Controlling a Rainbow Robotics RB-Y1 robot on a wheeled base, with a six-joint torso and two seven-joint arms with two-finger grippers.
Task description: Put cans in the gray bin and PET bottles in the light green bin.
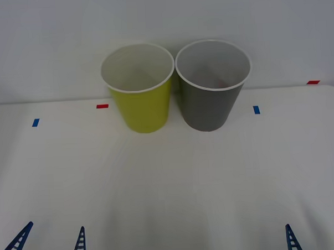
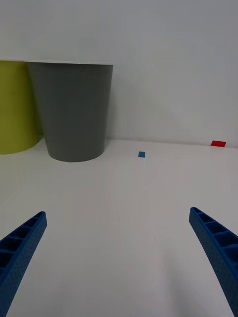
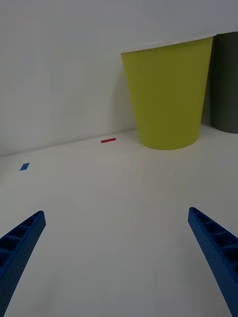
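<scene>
Can (image 1: 223, 81): faint red glimpse low inside gray bin (image 1: 213, 103), beside light green bin (image 1: 143, 104) at bench (image 1: 169, 180) rear. Left gripper (image 1: 46, 244), right gripper (image 1: 317, 234): wide, empty, near edge; right nearer gray bin.

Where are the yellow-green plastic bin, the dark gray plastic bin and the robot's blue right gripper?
yellow-green plastic bin (image 1: 144, 109), front view, outer wall.
dark gray plastic bin (image 1: 210, 107), front view, outer wall.
right gripper (image 2: 119, 257), right wrist view, midway between open fingertips.
</scene>
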